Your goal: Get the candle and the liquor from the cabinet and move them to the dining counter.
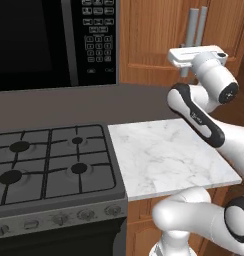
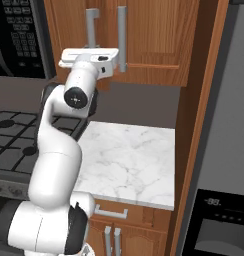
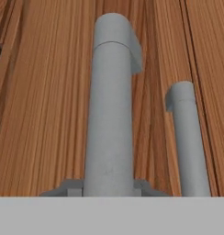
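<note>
Up at the wall cabinet [image 2: 159, 35] beside the stove, the white arm's gripper [image 3: 108, 190] is closing around the left-hand grey bar handle [image 3: 111, 105], which is standing between the two fingertips in the hand view and looks to be touching both; the jaws are clenching on the bar. Just beside it, the second bar handle [image 3: 189, 142] is hanging parallel on the neighbouring door, a narrow seam running between the two. The left door is sitting slightly open and the right one shut, but whatever is inside the warm brown cabinet is hidden behind the wood.

From the right base view, the hand is reaching level with the lower end of the left handle [image 2: 92, 25], its flat white camera bracket lying across the front of the door. From the left base view, the same handles [image 1: 197, 27] are rising above the wrist, with the elbow bending over the small marble slab [image 1: 166, 155].

Left of that slab, the black gas stove [image 1: 49, 165] is sitting with its four burners bare, and the dark microwave [image 1: 54, 40] is hanging above it.
</note>
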{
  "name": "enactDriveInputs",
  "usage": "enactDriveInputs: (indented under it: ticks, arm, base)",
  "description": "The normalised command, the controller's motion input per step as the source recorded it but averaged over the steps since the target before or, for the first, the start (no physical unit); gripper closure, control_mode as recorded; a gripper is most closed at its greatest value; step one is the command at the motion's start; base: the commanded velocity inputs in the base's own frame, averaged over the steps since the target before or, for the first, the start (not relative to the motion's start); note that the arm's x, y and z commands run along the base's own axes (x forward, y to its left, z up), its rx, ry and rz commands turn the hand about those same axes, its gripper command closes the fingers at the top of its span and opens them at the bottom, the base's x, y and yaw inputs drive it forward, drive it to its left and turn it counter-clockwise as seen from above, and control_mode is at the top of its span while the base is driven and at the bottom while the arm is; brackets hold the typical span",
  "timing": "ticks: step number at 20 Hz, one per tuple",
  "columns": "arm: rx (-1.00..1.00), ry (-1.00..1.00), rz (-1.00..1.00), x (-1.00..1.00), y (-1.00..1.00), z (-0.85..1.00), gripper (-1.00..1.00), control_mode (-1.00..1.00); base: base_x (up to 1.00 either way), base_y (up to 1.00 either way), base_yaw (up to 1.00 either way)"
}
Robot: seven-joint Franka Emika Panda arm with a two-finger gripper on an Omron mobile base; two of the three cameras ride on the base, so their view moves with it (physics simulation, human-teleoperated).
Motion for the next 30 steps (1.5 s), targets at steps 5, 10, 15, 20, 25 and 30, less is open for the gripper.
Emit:
enactDriveInputs:
  ticks: [5, 10, 15, 20, 25, 30]
  arm:
    - [-0.06, 0.00, 0.00, -0.49, 0.27, 0.00, 1.00, -1.00]
    - [-0.07, 0.01, 0.01, -0.45, 0.30, 0.00, 1.00, -1.00]
    - [-0.06, 0.02, 0.06, -0.36, 0.38, 0.00, 1.00, -1.00]
    - [-0.04, 0.03, 0.06, -0.24, 0.36, 0.00, 1.00, -1.00]
    - [-0.01, 0.04, 0.04, -0.14, 0.34, 0.00, 1.00, -1.00]
    - [-0.02, 0.10, 0.02, -0.01, 0.41, 0.00, 1.00, -1.00]
  base:
    - [0.00, 0.00, 0.00]
    - [0.00, 0.00, 0.00]
    - [0.00, 0.00, 0.00]
    - [0.00, 0.00, 0.00]
    - [0.00, 0.00, 0.00]
    - [0.00, 0.00, 0.00]
